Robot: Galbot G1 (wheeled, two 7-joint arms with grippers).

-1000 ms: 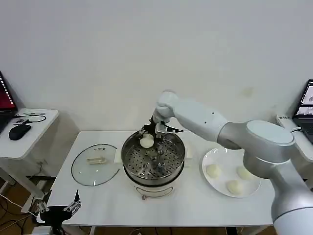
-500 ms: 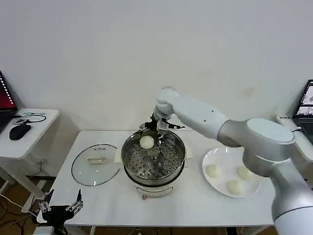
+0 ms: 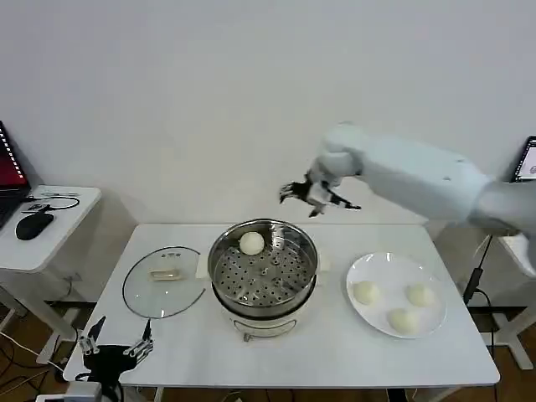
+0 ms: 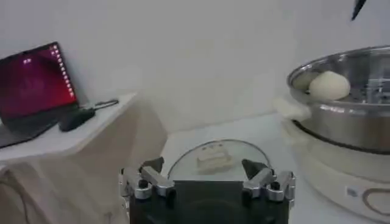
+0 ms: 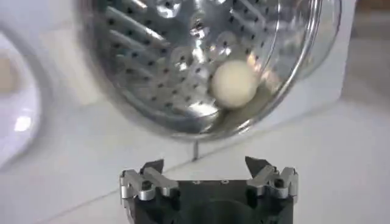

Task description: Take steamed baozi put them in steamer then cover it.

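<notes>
One cream-white baozi [image 3: 251, 243] lies on the perforated tray at the back left of the shiny steamer [image 3: 293, 243]; it also shows in the right wrist view as a baozi [image 5: 234, 83] inside the steamer [image 5: 152, 85]. Three more baozi [image 3: 365, 291] rest on the white plate [image 3: 394, 272] to the right. The glass cover [image 3: 163, 281] lies flat on the table left of the steamer. My right gripper [image 3: 316, 195] hangs open and empty above and behind the steamer's right rim. My left gripper [image 3: 116, 351] is open, raised above the table's front left corner, facing the cover [image 4: 213, 159].
A side table [image 3: 46, 219] with a mouse and a laptop stands at the far left. Another laptop [image 3: 526, 163] sits at the right edge. The table front [image 3: 276, 356] lies bare before the steamer.
My right gripper let go of the baozi, which now lies in the steamer, and has risen up and to the right away from the pot. The left gripper shifted slightly.
</notes>
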